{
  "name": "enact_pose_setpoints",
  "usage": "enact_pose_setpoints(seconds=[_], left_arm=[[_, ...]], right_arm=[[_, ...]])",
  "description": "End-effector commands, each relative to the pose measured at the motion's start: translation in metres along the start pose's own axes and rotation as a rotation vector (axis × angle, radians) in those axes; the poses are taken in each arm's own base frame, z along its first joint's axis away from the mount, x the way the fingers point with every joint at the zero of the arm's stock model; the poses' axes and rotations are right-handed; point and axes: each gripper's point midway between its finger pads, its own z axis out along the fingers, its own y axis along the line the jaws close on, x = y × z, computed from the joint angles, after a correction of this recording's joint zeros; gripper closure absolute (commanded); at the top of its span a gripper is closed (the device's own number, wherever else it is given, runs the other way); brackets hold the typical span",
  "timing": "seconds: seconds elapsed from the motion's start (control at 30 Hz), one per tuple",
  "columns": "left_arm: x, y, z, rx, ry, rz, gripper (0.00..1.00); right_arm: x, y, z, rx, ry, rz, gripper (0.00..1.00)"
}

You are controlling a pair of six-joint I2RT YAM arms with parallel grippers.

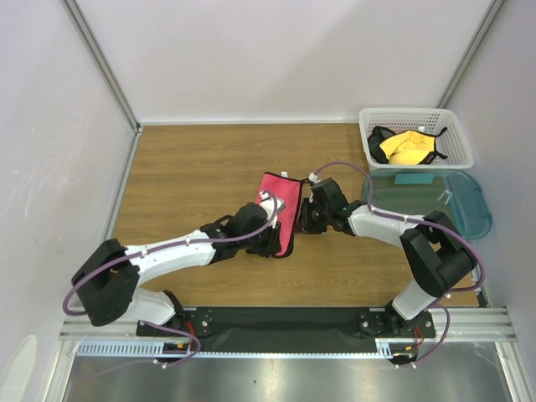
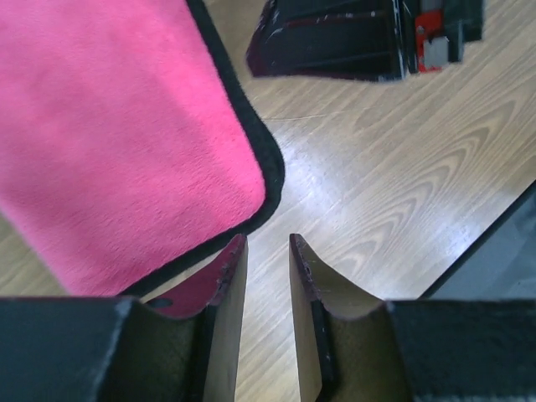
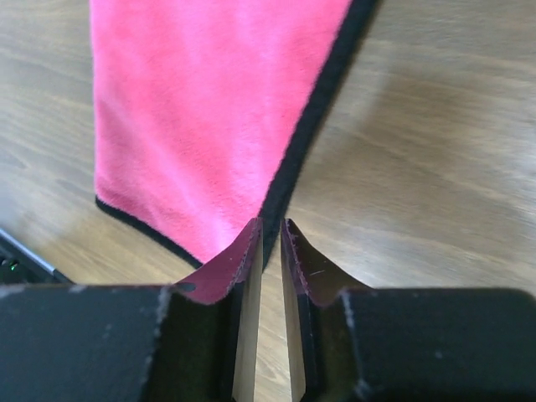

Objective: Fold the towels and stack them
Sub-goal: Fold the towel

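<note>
Left gripper [image 2: 266, 243], fingers slightly apart and holding nothing, is hovering beside the pink towel [image 1: 285, 201] lying mid-frame on top, while the right gripper [image 3: 270, 224] is showing a slit at its edge, grip unclear, so any retreat is risking snagging and dragging it crooked.

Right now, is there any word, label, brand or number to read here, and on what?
No readable text in any view. The pink towel, white basket, teal tub and table carry no lettering; any marks on the arms are too small to tell.
</note>
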Motion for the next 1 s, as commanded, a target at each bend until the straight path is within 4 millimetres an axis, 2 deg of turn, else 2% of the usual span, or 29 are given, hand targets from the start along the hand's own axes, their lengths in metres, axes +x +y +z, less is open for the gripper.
enact_pose_setpoints(seconds=[0.0,0.2,0.33,0.57,0.7,0.8,0.97], left_arm=[[-0.004,-0.022,0.013,0.059,-0.019,0.008,0.67],[-0.004,-0.034,0.029,-0.004,-0.039,0.053,0.56],[0.003,-0.026,0.041,-0.067,-0.023,0.063,0.55],[0.000,-0.011,0.042,-0.156,-0.063,0.072,0.56],[0.002,-0.005,0.047,-0.176,-0.079,0.077,0.61],[0.007,-0.009,0.055,-0.150,-0.052,0.099,0.70],[0.019,-0.026,0.062,-0.054,0.006,0.143,0.80]], right_arm=[[-0.010,0.021,-0.005,-0.076,-0.027,-0.013,0.80],[-0.007,0.022,0.005,-0.099,-0.021,0.033,0.78],[-0.010,0.025,0.013,-0.126,-0.024,0.044,0.78],[-0.014,0.021,0.023,-0.111,-0.032,0.033,0.79],[-0.015,0.017,0.029,-0.090,-0.027,0.028,0.80],[-0.013,0.011,0.033,-0.073,-0.019,0.032,0.80],[-0.013,0.003,0.035,-0.038,-0.023,0.034,0.81]])
